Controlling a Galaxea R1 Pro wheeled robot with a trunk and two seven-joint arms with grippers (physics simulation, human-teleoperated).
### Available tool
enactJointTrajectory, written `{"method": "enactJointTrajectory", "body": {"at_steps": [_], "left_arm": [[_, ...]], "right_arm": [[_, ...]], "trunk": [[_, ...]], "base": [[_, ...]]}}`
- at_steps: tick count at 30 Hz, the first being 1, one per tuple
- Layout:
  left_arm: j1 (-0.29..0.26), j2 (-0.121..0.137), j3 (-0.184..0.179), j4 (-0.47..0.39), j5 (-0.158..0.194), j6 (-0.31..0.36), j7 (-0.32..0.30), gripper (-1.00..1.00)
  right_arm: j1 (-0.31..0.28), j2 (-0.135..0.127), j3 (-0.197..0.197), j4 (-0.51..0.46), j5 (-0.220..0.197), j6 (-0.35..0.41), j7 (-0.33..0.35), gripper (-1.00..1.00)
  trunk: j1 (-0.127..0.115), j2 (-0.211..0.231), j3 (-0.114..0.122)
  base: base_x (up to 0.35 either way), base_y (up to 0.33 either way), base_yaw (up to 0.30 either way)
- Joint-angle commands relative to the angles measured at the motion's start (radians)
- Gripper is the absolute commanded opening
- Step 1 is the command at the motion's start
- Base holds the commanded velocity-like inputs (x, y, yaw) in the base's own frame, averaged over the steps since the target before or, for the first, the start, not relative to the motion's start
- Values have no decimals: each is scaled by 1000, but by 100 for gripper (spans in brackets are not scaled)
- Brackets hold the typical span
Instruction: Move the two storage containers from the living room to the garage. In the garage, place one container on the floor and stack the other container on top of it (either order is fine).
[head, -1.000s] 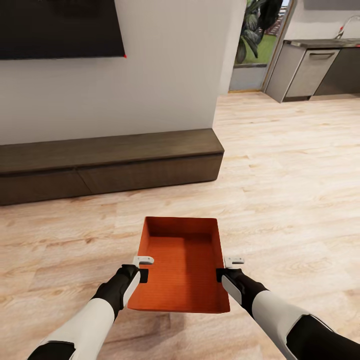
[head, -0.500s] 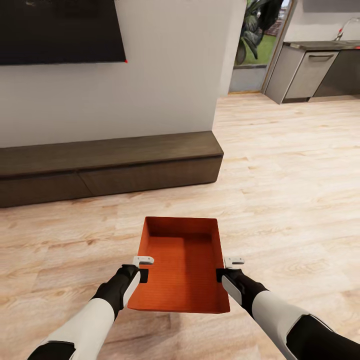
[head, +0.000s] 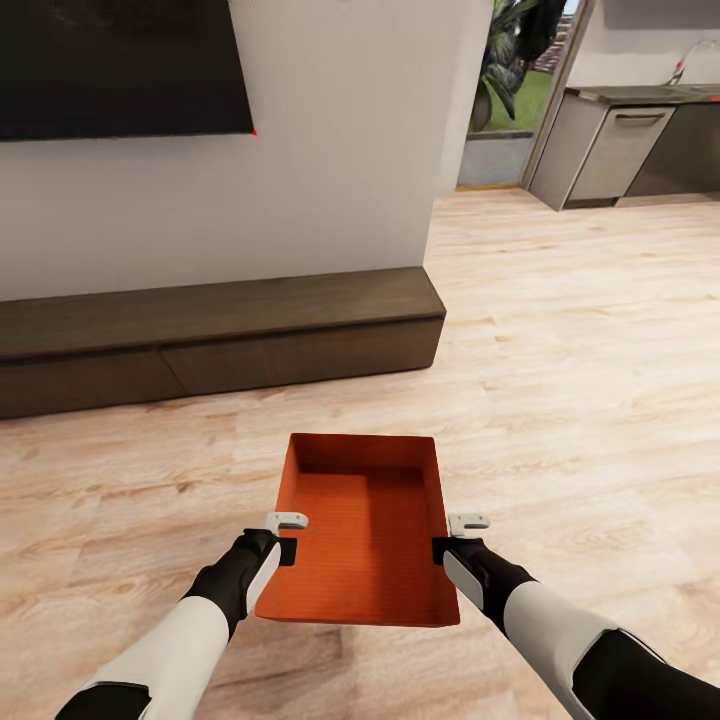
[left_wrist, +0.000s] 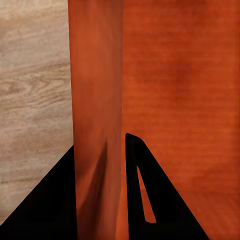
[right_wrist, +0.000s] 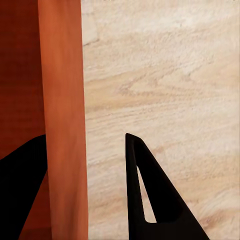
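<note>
Carrying one bin (head: 362, 525) above the wood floor (head: 580, 400), we pinch its long walls: our left gripper (head: 284, 548) is closed on the left wall, a finger on each face, and our right gripper (head: 447, 548) straddles the right wall, its outer finger (right_wrist: 150, 190) apart from it.

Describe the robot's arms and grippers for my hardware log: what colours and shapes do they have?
Both arms have glossy white forearm shells with black joint sections at wrist and elbow. The left gripper and right gripper each carry a small light-grey bracket on top. In the wrist views the fingers are flat, black and triangular, with a narrow slot.
</note>
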Motion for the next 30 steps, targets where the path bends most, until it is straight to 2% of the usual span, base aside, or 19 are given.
{"method": "enactJointTrajectory", "body": {"at_steps": [1, 30], "left_arm": [[0, 0, -4, 0, -5, 7, 5, -100], [0, 0, -5, -1, -5, 7, 6, -100]], "right_arm": [[-1, 0, 11, -5, -14, 1, -1, -100], [-1, -1, 12, -14, -13, -1, -4, -100]], "trunk": [[-4, 7, 3], [-115, 210, 93]], "base": [[0, 0, 0], [0, 0, 0]]}}
